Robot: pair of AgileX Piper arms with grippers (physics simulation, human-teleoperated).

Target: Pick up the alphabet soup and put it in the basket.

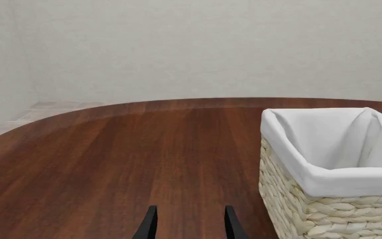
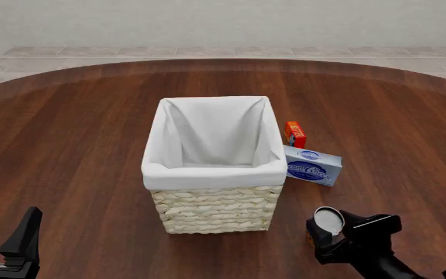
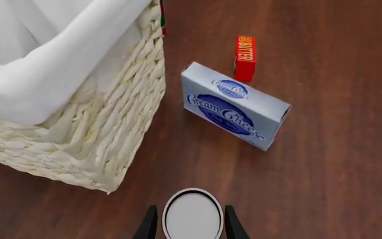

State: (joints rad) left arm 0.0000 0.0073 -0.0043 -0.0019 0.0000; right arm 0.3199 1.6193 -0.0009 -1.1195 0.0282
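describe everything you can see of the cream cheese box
The cream cheese box is a flat, card-like rectangular carton, white-edged, with a blue oval logo reading "Cream Cheese" on its broad face. It stands on one long edge on the wooden table, leaning a little, just right of the basket and in front of the small red-orange butter box. Nothing grips it.

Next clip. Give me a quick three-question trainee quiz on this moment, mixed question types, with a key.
1. True or false: the alphabet soup already lies inside the basket.
2. Which claw has its fingers on either side of the can? A) left claw B) right claw C) neither
3. Fill in: the blue-and-white box beside the basket reads "Cream ____".

Key
1. False: the can sits between the right claw's fingers, outside the basket, whose white lining holds nothing.
2. B: the left claw is open over bare table.
3. Cheese; a small red-orange box stands just beyond it.
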